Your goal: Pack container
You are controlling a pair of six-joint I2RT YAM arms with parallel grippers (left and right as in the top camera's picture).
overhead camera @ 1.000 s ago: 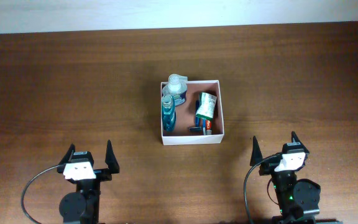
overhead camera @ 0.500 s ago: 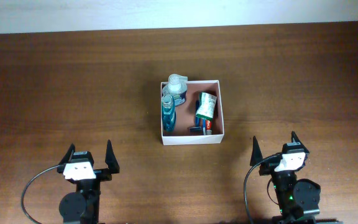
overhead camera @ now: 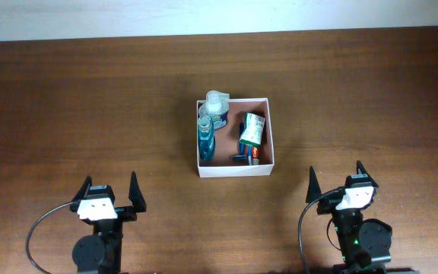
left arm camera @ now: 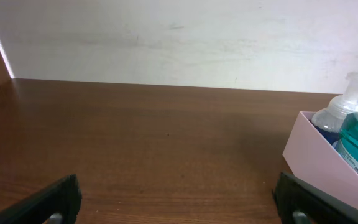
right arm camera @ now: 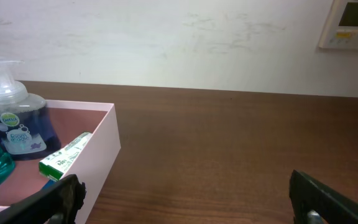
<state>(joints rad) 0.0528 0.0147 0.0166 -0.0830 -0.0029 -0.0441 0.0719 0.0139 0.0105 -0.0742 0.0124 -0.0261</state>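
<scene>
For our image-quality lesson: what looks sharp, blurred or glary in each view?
Overhead: evenly lit, sharp, no strong shadows round the shallow white cardboard box. Left wrist: dark left tool fingers blurred. Right wrist: right tool fingers likewise blurred.

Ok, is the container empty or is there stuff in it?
Not empty. The container holds a teal bottle, a clear pump bottle and a green-and-white pack lying on its floor.

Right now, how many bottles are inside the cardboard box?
2. A clear pump bottle is in the far left corner of the container; a teal mouthwash bottle is against its left wall, just in front. The green-and-white pack is no bottle; something smaller may be hidden.
</scene>
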